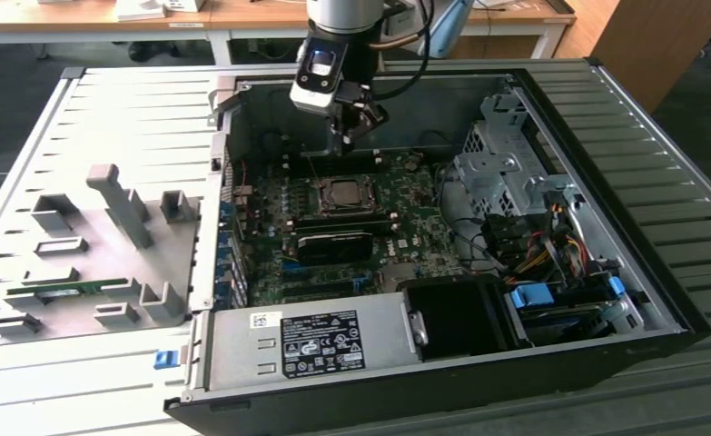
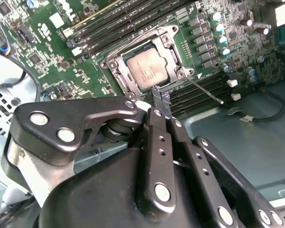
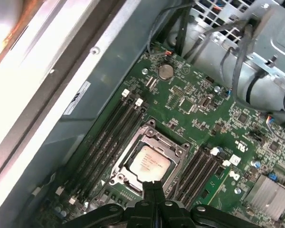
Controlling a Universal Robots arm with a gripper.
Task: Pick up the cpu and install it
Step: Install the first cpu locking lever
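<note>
The cpu lies flat inside its socket near the middle of the circuit board, its silvery top bare in both wrist views, so the placing looks done. A metal frame lies closed around the chip, but the thin lever stands free beside it, so locking seems left. The gripper hangs just above the socket's edge, fingers pressed together and holding nothing. Rows of memory slots flank the socket; the drive cage and power supply sit well apart. Nothing blocks the socket.
</note>
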